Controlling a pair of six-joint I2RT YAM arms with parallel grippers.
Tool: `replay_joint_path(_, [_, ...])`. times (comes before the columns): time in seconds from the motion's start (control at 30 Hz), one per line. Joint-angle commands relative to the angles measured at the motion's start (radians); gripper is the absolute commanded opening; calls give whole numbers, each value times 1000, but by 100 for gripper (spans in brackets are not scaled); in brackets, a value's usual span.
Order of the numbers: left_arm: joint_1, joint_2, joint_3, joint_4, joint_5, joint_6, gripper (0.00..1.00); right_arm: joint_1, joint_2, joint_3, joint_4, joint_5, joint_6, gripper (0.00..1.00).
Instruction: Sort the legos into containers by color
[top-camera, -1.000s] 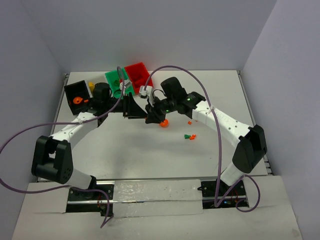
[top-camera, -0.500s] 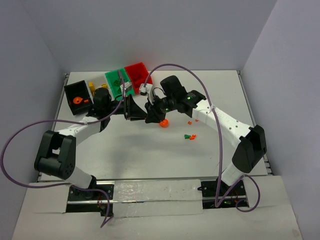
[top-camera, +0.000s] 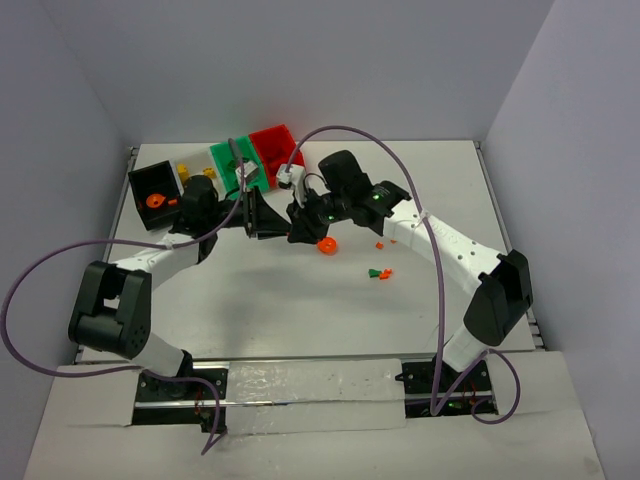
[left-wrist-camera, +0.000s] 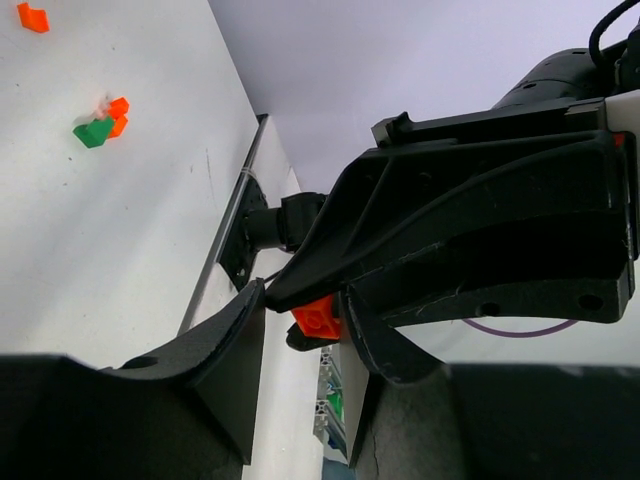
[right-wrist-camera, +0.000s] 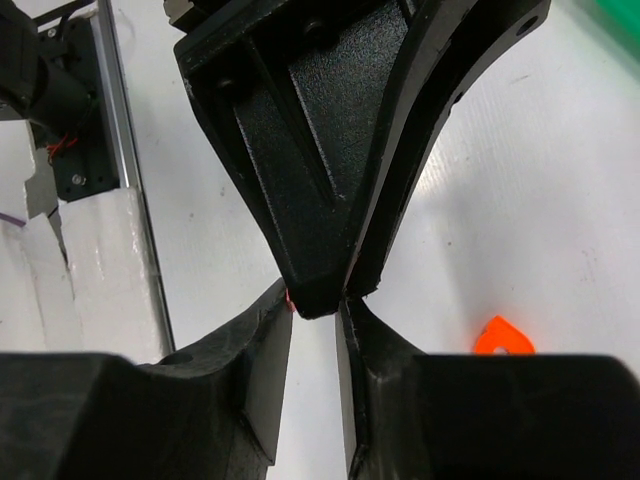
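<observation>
**HANDOVER POINT ABOVE TABLE CENTRE: CLEARANCES AND SURROUNDINGS**

The left gripper (left-wrist-camera: 306, 300) and the right gripper (right-wrist-camera: 315, 305) meet tip to tip above the table (top-camera: 300, 310), just in front of the bins. Both sets of jaws stand partly open around one orange brick (left-wrist-camera: 318, 320), which is held off the surface. Which gripper carries it cannot be told.

Behind the meeting point, four bins line the far-left part of the table. From left to right they are the black bin (top-camera: 140, 185), the white bin (top-camera: 181, 167), the green bin (top-camera: 222, 155) and the red bin (top-camera: 272, 140). The left arm crosses close in front of the first three.

Bare surface runs from the grippers to the arm bases and out to the right edge. Loose pieces lie right of centre: an orange piece (top-camera: 326, 246) just below the right gripper, a small orange piece (top-camera: 379, 243), and a green-and-orange cluster (top-camera: 380, 272).

The table is white and matte. Plain pale walls close in three sides.
</observation>
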Motion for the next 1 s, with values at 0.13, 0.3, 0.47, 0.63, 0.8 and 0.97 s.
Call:
replay_joint_path(0.13, [33,-48,-11,-14,165,-11,0,-15,12,-12,171,151,-47,41])
replay_joint_path(0.3, [63,-42,-11,-83,162,42,0,-23,20,-27,177,156,-42,43])
replay_joint_path(0.47, [97,6,162,-696,44,736,0,-50,20,-56,183,160,-23,45])
replay_joint_path(0.63, [68,31,246,-1133,-284,1205,4,-139,-21,-127,182,121,69,57])
replay_joint_path(0.8, [-67,-24,185,-1087,-578,1383,27,-307,-73,-228,178,77,182,78])
replay_joint_path(0.97, [-249,18,209,-955,-805,1344,59,-429,-148,-321,177,110,214,83])
